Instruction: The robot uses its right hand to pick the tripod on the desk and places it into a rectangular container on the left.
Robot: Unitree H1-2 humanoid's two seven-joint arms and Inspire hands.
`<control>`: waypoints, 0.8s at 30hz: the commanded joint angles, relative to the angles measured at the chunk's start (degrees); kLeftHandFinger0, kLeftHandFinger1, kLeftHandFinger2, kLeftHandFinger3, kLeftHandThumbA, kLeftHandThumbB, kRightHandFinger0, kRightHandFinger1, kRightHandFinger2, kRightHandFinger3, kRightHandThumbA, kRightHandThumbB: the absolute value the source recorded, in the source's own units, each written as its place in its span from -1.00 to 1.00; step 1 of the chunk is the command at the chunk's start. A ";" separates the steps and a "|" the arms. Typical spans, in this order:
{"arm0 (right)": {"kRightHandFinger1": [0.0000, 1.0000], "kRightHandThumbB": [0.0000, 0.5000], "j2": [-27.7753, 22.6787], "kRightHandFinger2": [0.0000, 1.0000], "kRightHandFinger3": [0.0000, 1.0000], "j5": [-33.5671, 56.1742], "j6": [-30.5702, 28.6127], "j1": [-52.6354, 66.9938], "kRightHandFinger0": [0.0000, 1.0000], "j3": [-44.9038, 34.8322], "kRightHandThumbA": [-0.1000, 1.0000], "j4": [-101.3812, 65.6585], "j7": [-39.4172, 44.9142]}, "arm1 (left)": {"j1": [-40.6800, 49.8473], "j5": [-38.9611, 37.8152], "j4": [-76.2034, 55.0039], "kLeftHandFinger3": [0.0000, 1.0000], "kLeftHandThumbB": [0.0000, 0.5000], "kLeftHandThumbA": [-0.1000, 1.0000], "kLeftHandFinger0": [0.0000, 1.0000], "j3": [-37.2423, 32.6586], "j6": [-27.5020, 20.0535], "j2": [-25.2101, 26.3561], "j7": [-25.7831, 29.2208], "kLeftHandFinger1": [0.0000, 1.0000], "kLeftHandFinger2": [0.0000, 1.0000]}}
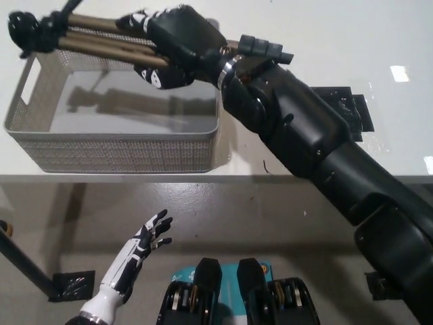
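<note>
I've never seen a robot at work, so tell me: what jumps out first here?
The big black right robot hand reaches across from the right, clutching a folded tripod above the far edge of the grey mesh container on the white desk. The white left robot hand rests open, low at the lower left.

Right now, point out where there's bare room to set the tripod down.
The basket floor is bare from wall to wall, and the tripod, held by the right hand, sits over its far rim. The desk is also bare beyond the black tape patch. Crowded: the strip between basket and tape, filled by the right arm. The left hand rests open below the desk.
</note>
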 commanded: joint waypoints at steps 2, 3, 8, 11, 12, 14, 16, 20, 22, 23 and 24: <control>-0.67 0.11 1.23 -0.08 -0.14 -2.71 -2.54 -4.28 -1.00 0.56 -1.00 0.63 -3.88 | -1.03 1.41 -1.09 1.00 1.00 1.00 0.82 -0.74 -1.22 0.50 -0.24 1.00 1.00; -0.78 0.11 1.43 -0.28 -0.24 -2.66 -2.74 -4.68 -1.00 0.70 -1.00 1.43 -3.51 | -1.22 1.34 -0.92 1.00 1.00 1.00 0.81 -0.83 -1.22 0.46 -0.36 1.00 1.00; -0.99 0.05 2.34 -0.33 -0.21 -5.48 -4.71 -5.24 -1.00 2.28 -0.76 4.90 -9.76 | -1.78 1.01 -0.57 1.00 1.00 1.00 0.74 -1.16 -1.05 0.44 -0.73 1.00 1.00; 1.00 0.90 2.25 1.00 1.00 -4.82 -2.29 -6.32 0.58 2.91 0.88 4.03 -1.19 | -2.07 0.89 -0.63 1.00 1.00 1.00 0.72 -1.24 -0.67 0.49 -0.86 1.00 1.00; 1.00 0.96 2.21 1.00 1.00 -3.72 -2.22 -6.41 1.00 2.43 0.84 3.66 0.80 | -2.12 0.95 -0.59 1.00 1.00 1.00 0.71 -1.30 -0.70 0.45 -0.87 1.00 1.00; 1.00 1.00 1.96 1.00 1.00 -2.06 -1.86 -7.22 1.00 1.43 0.96 3.22 4.11 | -2.63 1.52 -0.13 1.00 1.00 1.00 0.71 -1.61 -1.23 0.54 -0.87 1.00 1.00; 1.00 1.00 1.52 1.00 1.00 -1.73 -0.79 -8.43 1.00 0.90 1.00 2.67 6.23 | -3.75 1.44 0.74 1.00 1.00 1.00 0.71 -1.73 -1.47 0.62 -1.05 1.00 1.00; 1.00 0.98 1.38 1.00 1.00 0.06 0.19 -9.09 1.00 -1.12 1.00 0.92 9.31 | -3.53 1.86 1.31 1.00 1.00 1.00 0.70 -2.19 -2.54 0.97 -1.14 1.00 1.00; 1.00 1.00 1.16 1.00 1.00 1.54 0.17 -9.97 1.00 -2.61 1.00 0.17 10.39 | -3.43 2.15 1.20 1.00 1.00 1.00 0.72 -2.40 -2.57 0.91 -0.91 1.00 1.00; 1.00 1.00 1.07 1.00 1.00 2.07 0.31 -10.04 1.00 -3.15 1.00 -0.38 10.93 | -3.37 2.27 1.24 1.00 1.00 1.00 0.72 -2.50 -2.70 0.84 -0.83 1.00 1.00; 1.00 1.00 0.92 1.00 1.00 3.59 0.39 -11.07 1.00 -4.76 1.00 -1.08 11.94 | -3.53 2.36 1.42 1.00 1.00 1.00 0.73 -2.61 -2.63 0.68 -0.68 1.00 1.00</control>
